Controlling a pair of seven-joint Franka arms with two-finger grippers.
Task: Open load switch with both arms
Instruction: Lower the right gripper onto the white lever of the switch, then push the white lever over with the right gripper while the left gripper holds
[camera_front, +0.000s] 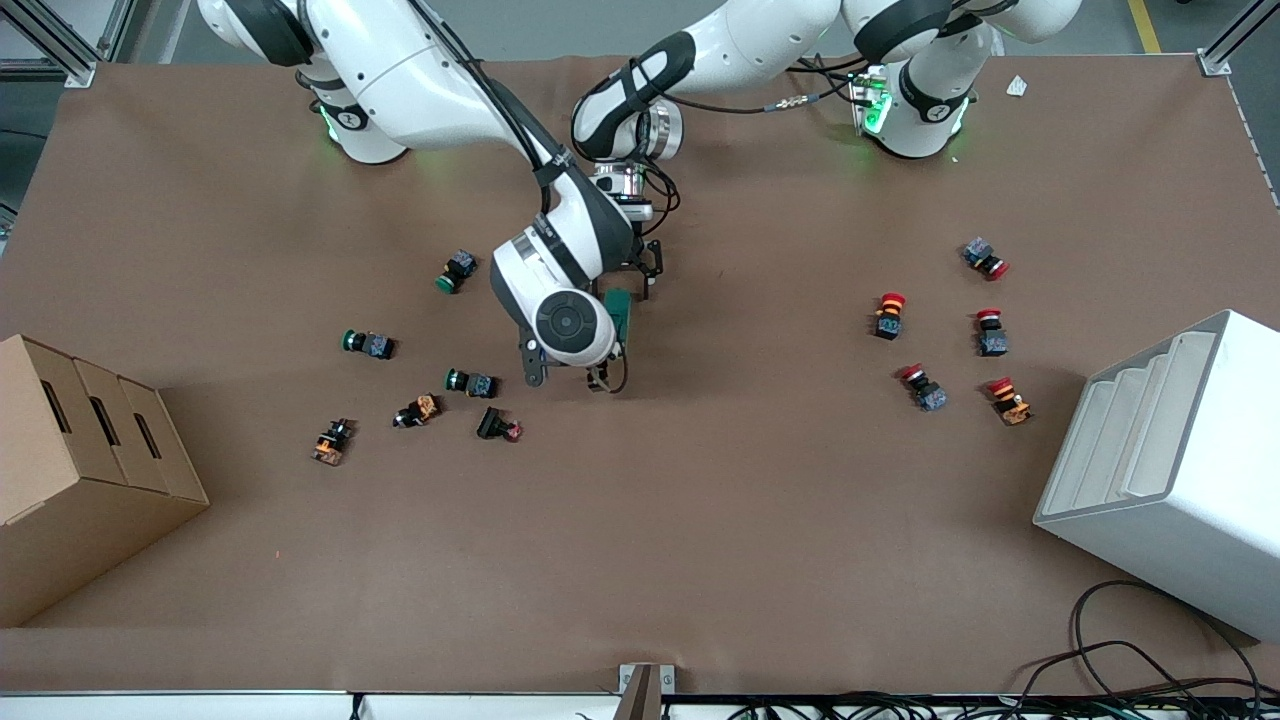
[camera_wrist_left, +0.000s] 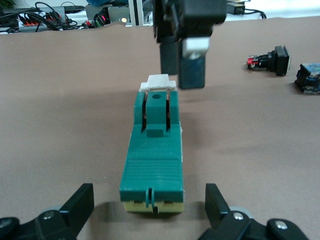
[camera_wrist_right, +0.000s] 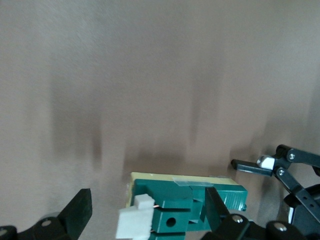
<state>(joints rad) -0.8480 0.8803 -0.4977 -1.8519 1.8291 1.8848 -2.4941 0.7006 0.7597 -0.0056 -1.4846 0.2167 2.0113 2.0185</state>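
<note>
The load switch (camera_front: 620, 312), a dark green block on a pale base, lies flat at the table's middle. Its white lever tab (camera_wrist_left: 159, 82) is at the end nearer the front camera. My left gripper (camera_wrist_left: 149, 205) is open, low over the table, one finger on each side of the switch's (camera_wrist_left: 155, 150) other end, with a gap on both sides. My right gripper (camera_wrist_right: 147, 210) is open above the lever end. The white tab (camera_wrist_right: 136, 220) sits between its fingers, and one finger is over the green body (camera_wrist_right: 200, 195). From the front, the right arm's wrist (camera_front: 570, 322) hides that gripper.
Green push buttons (camera_front: 457, 270) (camera_front: 368, 343) (camera_front: 470, 381) and other small parts (camera_front: 498, 425) lie toward the right arm's end. Several red mushroom buttons (camera_front: 889, 315) lie toward the left arm's end. A cardboard box (camera_front: 80, 470) and a white bin (camera_front: 1170, 470) stand at the table's ends.
</note>
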